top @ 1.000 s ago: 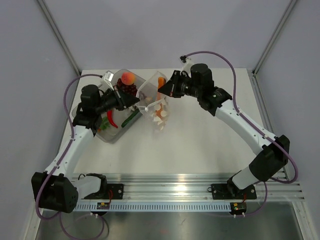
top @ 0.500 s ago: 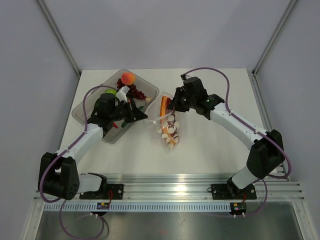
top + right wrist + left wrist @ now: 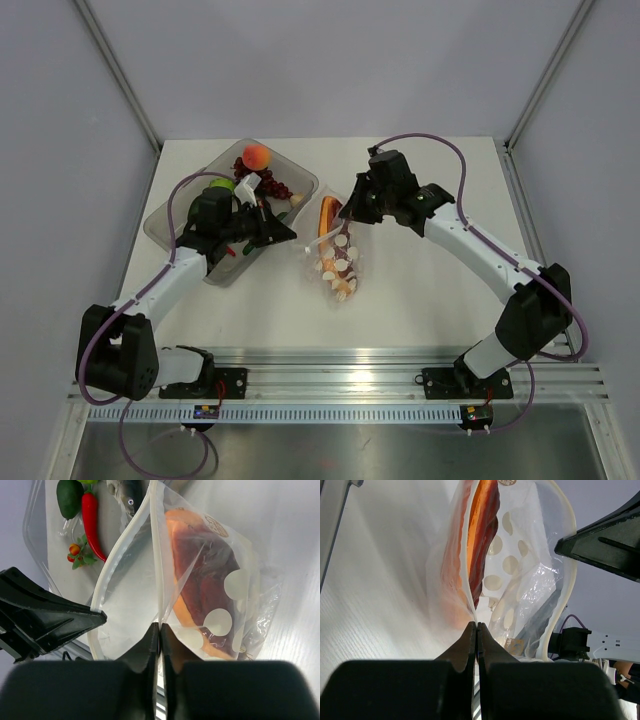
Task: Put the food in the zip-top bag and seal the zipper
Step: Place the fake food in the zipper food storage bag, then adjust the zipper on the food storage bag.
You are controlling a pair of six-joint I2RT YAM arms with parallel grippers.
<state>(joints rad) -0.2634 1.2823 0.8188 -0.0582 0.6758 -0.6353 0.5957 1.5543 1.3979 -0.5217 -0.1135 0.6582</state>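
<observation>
At bag (image 3: 338,262) mouth — both claws (image 3: 477,625) pinching.

No word, number or brand can be read anywhere; a small round mark (image 3: 216,528) on the zip-top bag (image 3: 235,587), over the orange-red fruit wedge (image 3: 200,575), may carry print, but the right wrist view blurs it.

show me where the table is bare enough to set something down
Bare table runs between the bag and the near rail, and right of the bag to the table edge. Crowded far left: the tray, plus left gripper and right gripper pinching the bag's mouth.
</observation>
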